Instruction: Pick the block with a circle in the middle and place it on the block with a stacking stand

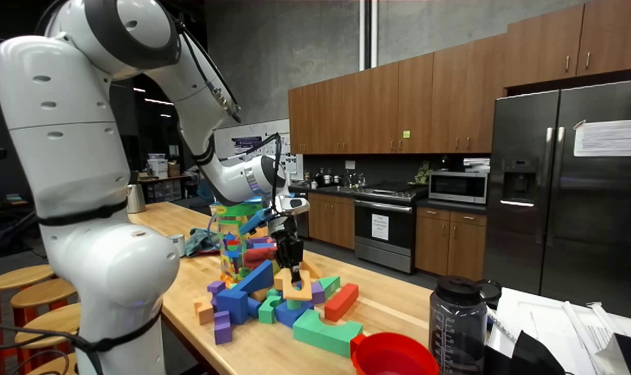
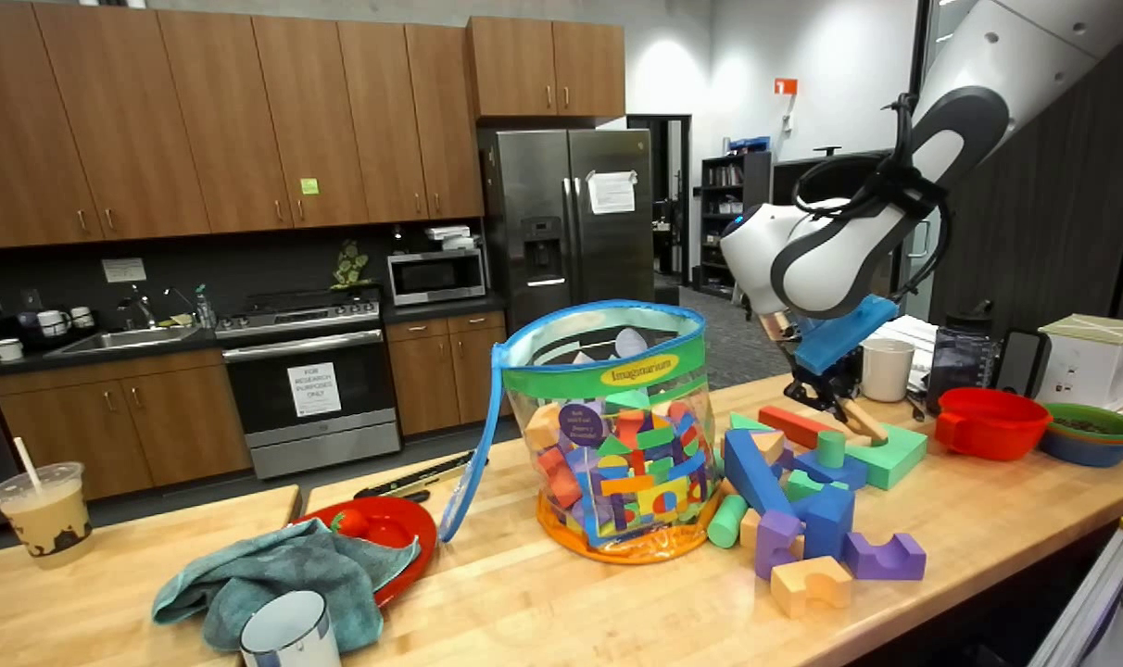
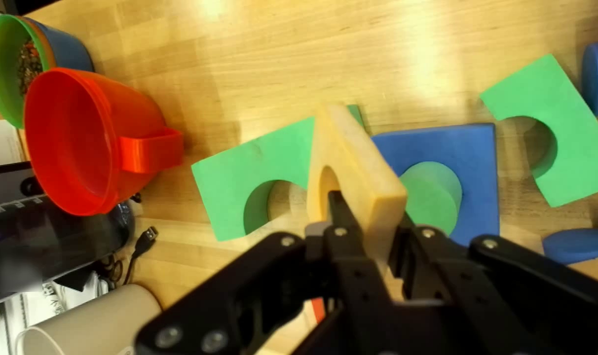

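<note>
Claw [image 3: 372,217]: foremost in the wrist view, black; its fingers [image 3: 344,222] are clamped on one side of the block with a circle in the middle [image 3: 362,160], one fingertip at the hole.
Held block: tan, between the fingertips, over the table [image 2: 673,611], nearer the long edge facing the oven [image 1: 401,229] than the opposite long edge; overlaps the green arch block [image 3: 259,162] in the wrist view, though contact cannot be told.
Block with a stacking stand [image 3: 479,185]: blue, a green cylinder [image 3: 429,197] upright in its middle; just beside the held block.
Clear bag [image 2: 557,382]: filled with blocks; the oval [image 2: 640,371] on its green band reads "Imaginarium"; smaller print on the purple label [image 2: 581,424] is illegible.
Oven sign [image 2: 313,389]: "FOR RESEARCH PURPOSES ONLY".
Refrigerator sheet [image 2: 611,192]: print too small to read.
Bottle [image 1: 457,333]: pale graduation marks, numerals unclear; stands beside the red cup [image 1: 396,359].
</note>
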Robot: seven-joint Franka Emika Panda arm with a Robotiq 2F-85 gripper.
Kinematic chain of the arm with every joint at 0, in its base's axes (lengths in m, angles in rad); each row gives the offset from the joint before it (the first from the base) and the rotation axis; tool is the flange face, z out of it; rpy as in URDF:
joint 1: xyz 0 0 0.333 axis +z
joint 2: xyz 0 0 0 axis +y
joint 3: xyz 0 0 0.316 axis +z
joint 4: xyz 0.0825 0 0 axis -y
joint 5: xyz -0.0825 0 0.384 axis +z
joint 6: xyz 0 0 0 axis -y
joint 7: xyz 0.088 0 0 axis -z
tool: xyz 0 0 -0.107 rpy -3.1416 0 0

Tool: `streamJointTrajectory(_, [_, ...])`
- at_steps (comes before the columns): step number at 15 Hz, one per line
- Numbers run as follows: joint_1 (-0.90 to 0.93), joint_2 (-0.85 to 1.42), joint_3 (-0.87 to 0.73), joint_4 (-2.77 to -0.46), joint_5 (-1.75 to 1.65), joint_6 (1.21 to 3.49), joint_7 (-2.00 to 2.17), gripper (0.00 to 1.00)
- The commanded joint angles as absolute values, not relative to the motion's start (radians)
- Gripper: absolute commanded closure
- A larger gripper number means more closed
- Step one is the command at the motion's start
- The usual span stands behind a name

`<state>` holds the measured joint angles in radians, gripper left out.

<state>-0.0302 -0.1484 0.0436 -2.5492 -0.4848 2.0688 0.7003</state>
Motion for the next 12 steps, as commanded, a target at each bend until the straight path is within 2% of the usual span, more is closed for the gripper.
streamJointTrajectory(1, [-0.027,-0.142,0.048,-2.56,-0.451,2.121,0.732,0.95])
streamJointTrajectory(12, [-0.027,-0.117,0.056,-2.55,-0.474,2.148,0.747,0.95])
